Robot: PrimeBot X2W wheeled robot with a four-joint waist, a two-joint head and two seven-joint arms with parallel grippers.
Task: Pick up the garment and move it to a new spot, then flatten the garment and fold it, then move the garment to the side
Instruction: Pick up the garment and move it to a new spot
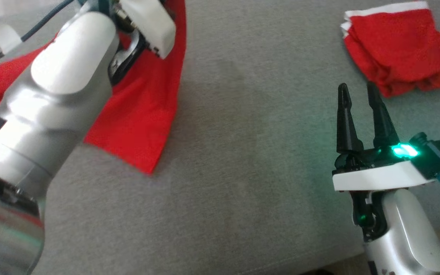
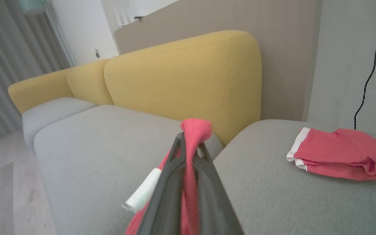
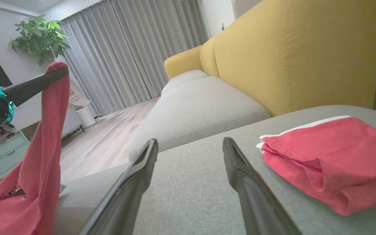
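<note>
A red garment [image 1: 143, 114] hangs from my left gripper [image 2: 191, 137], which is shut on a bunched fold of it above the grey sofa seat [image 1: 243, 152]. A white label [image 2: 142, 192] shows on the cloth below the fingers. In the right wrist view the left gripper [image 3: 54, 73] holds the garment [image 3: 41, 156] up at the far left, with the cloth draping down to the seat edge. My right gripper [image 1: 357, 89] is open over the seat with nothing between its fingers [image 3: 142, 163].
A second red garment [image 1: 399, 49] with a white band lies folded on the seat at the right, just beyond my right fingertips. A yellow backrest [image 2: 181, 78] runs behind the seats. A black cable [image 2: 367, 81] hangs on the wall. The wooden floor [image 3: 103, 143] lies off the seat's left edge.
</note>
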